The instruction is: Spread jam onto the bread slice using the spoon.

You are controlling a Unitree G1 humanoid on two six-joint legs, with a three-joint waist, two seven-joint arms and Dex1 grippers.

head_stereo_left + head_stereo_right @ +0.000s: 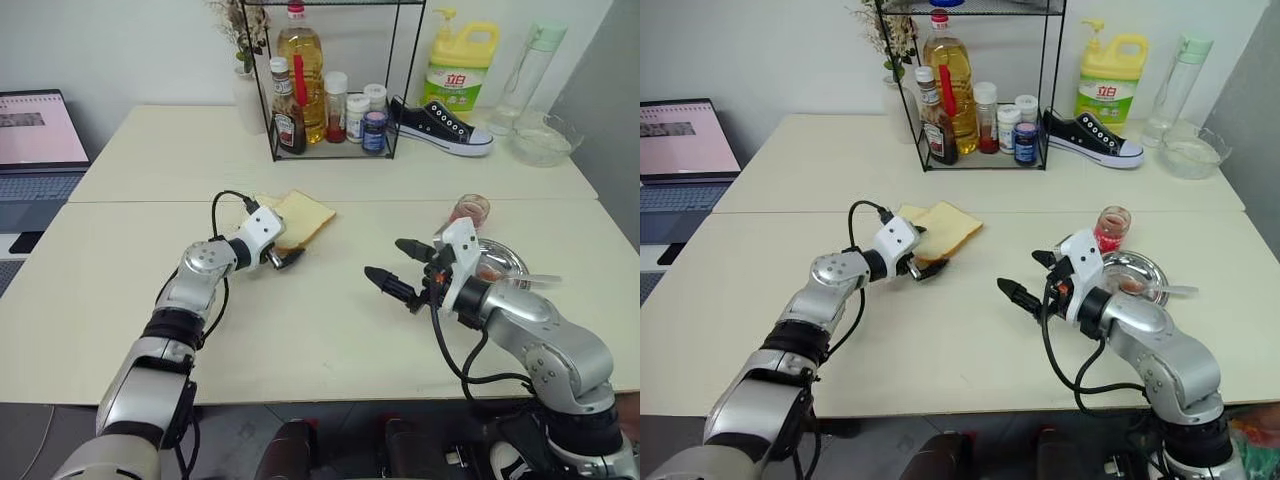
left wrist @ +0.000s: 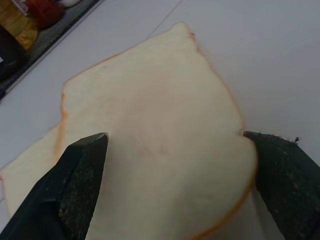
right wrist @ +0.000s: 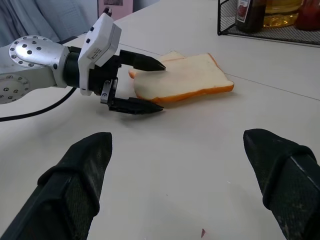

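Left eye view showed you the bread (image 1: pixel 303 217) flat on the table (image 1: pixel 300 330), one corner pointing to 2 o'clock, long axis running 8 to 2. Your left gripper (image 3: pixel 145 85) had its fingers wide apart, straddling the slice's near corner. Your right gripper (image 1: pixel 398 266) hung open at 3 o'clock of the bread, well apart. The jam (image 1: pixel 1111 228) stood beside the dish (image 1: pixel 1137 268), with the spoon (image 1: pixel 1168 290) across it, handle toward 3. Behind stood a rack (image 1: pixel 335 80), a shoe (image 1: pixel 440 127) and a laptop (image 1: pixel 38 140).
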